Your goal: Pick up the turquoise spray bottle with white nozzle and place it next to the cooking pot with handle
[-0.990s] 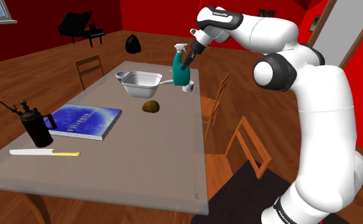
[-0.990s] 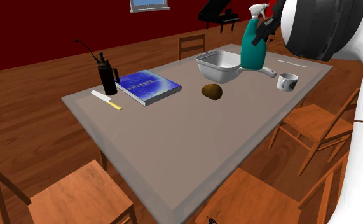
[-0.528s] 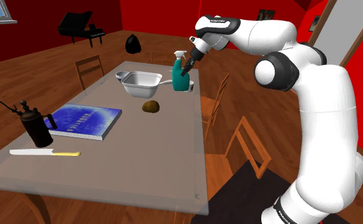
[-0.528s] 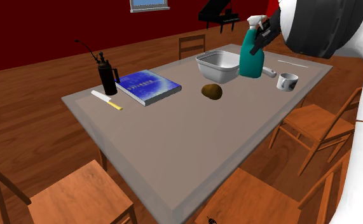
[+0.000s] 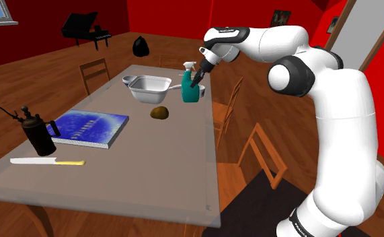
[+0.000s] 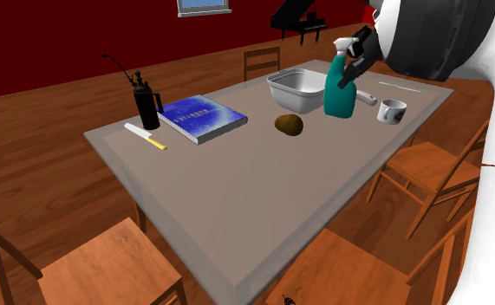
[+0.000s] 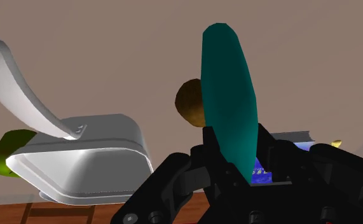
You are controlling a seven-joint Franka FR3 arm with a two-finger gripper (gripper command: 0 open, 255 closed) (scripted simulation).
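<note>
The turquoise spray bottle with its white nozzle stands upright, its base at or just above the grey table. My black gripper is shut on its neck, coming in from the shoulder view's right. The silvery cooking pot sits close beside it, with the pot's handle running behind the bottle. In the second exterior view the bottle is just right of the pot, under the gripper. In the wrist view the bottle is clasped between both fingers, beside the pot.
A white mug stands close to the bottle on the side away from the pot. A brown lump, a blue book, a black can and a white knife lie nearer the front. Wooden chairs line the table.
The gripper has carried the bottle down from well above the table to table level, a little nearer the pot. It has stayed shut on the bottle throughout.
</note>
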